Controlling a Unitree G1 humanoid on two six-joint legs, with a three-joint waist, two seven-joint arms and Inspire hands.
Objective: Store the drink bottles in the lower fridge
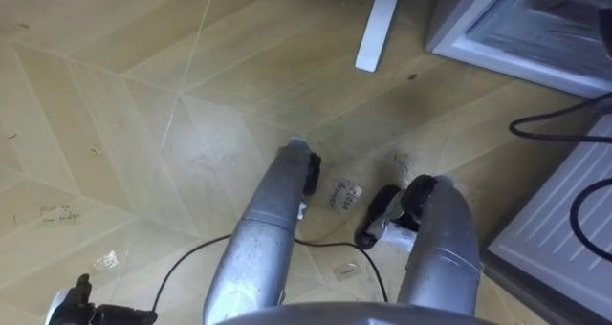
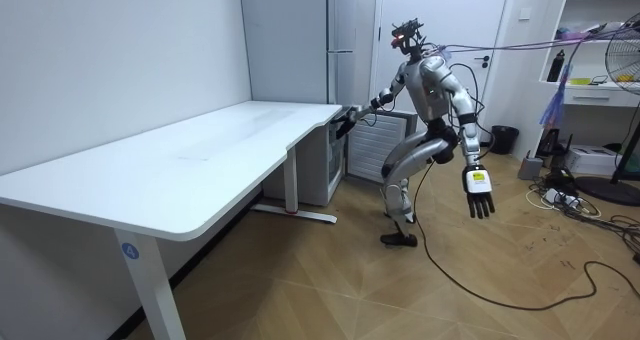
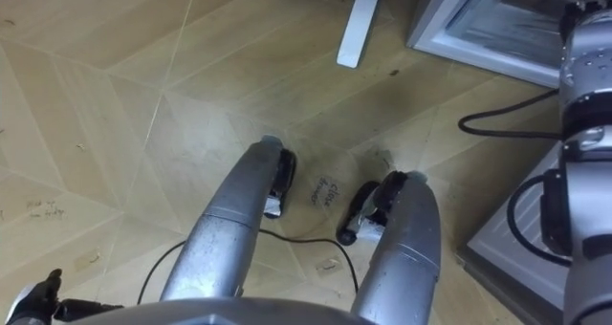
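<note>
Right hand [image 2: 345,123] at the far corner of the bench [image 2: 200,145]: too small to make out. Eye views: fridge [image 1: 497,29] cut off by the top right edge, inside blurred. Left hand [image 1: 69,308] clipped at the bottom left corner.

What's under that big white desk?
Under the desk: its white legs, and at the far end a low white box, perhaps a fridge. Its inside and whatever is behind it are hidden.

silver-grey rounded shells cover its limbs, with black joints. its black left hand [image 2: 481,192] bears a white tag.
</note>
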